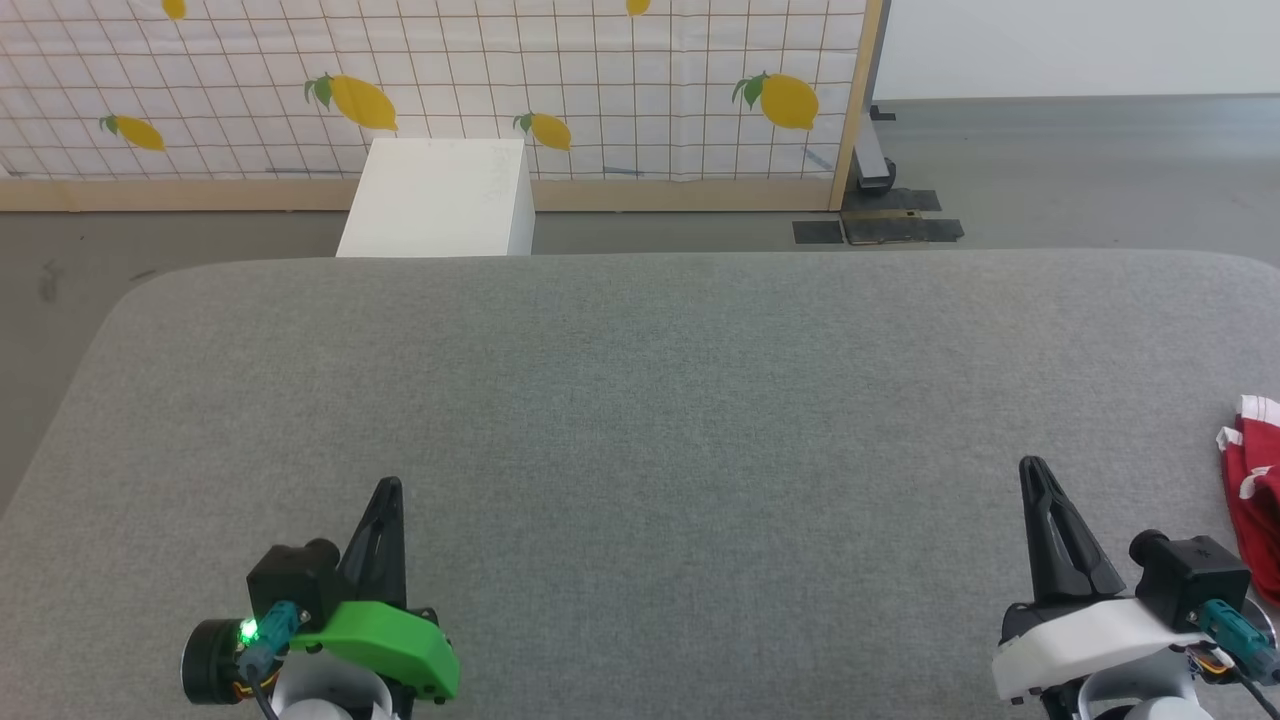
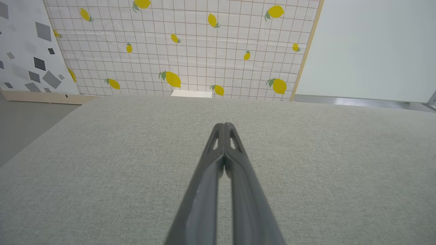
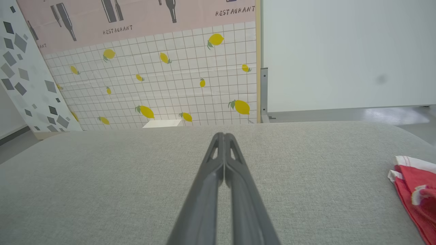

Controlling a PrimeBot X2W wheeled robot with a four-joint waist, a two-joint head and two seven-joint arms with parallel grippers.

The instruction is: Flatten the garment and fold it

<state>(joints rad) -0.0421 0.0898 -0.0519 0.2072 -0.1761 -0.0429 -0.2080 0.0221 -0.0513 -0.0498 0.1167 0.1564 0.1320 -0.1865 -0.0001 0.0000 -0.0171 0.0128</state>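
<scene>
The garment [image 1: 1257, 490] is bright red with white trim and lies bunched at the right edge of the grey table [image 1: 660, 400], cut off by the frame; in the right wrist view the garment [image 3: 414, 190] shows at the far right. My right gripper [image 1: 1031, 468] is shut and empty, to the left of the garment and apart from it; its own view shows the right gripper [image 3: 224, 135] with tips together. At the lower left, my left gripper [image 1: 391, 487] is shut and empty over bare table; its own view shows the left gripper [image 2: 224, 126] closed.
A white box [image 1: 440, 198] stands on the floor behind the table's far edge. A lemon-print panel [image 1: 450, 90] with a wooden frame closes the back. Grey floor lies to the right and beyond the rounded table corners.
</scene>
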